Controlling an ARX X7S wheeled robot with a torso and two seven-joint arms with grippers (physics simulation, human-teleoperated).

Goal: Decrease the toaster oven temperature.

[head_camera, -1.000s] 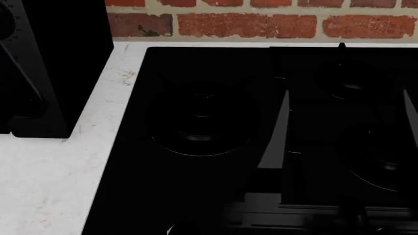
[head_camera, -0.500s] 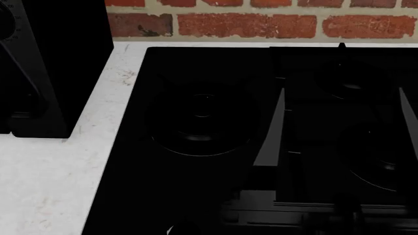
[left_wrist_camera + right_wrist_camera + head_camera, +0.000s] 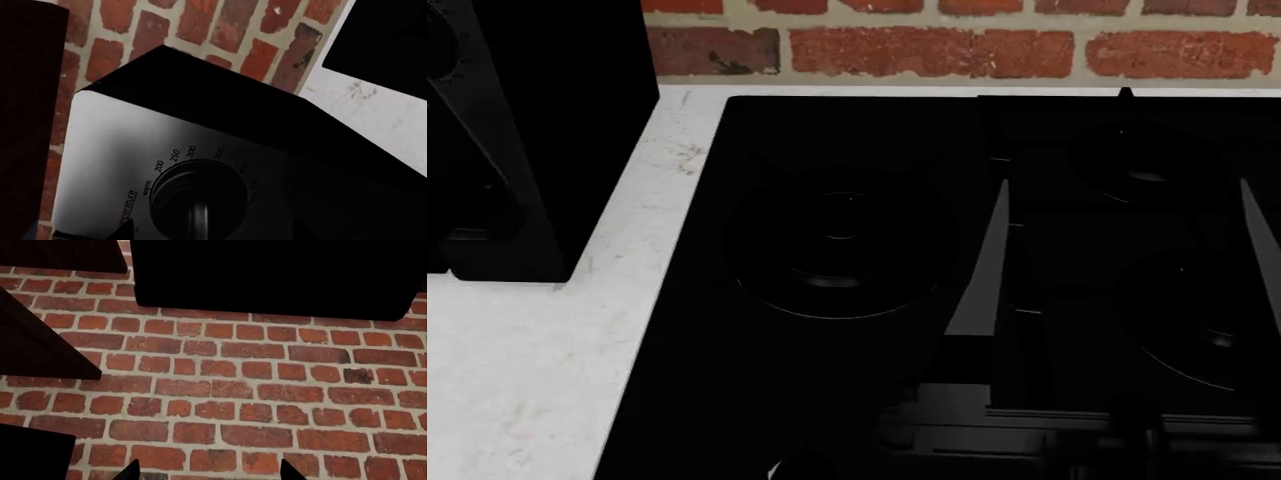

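The toaster oven [image 3: 200, 115] is a black box with a grey side panel. Its round black temperature knob [image 3: 199, 202] has a raised ridge and the marks warm, 200, 250, 300 and 350 around it. My left gripper [image 3: 208, 233] is right at this knob. One dark fingertip [image 3: 127, 229] shows just outside the knob's rim and the other is lost in shadow. From the head camera the toaster oven [image 3: 521, 140] stands at the far left. My right gripper [image 3: 1129, 190] hangs open over the cooktop, holding nothing, and faces the brick wall [image 3: 220, 390].
A flat black cooktop [image 3: 827, 250] with burner rings fills the middle and right of the white speckled counter [image 3: 521, 380]. The red brick wall [image 3: 961, 45] runs along the back. Dark cabinet shapes [image 3: 267, 275] hang above it.
My right gripper's grey fingers have shifted slightly left over the cooktop. The toaster oven's panel has grown darker in the head view.
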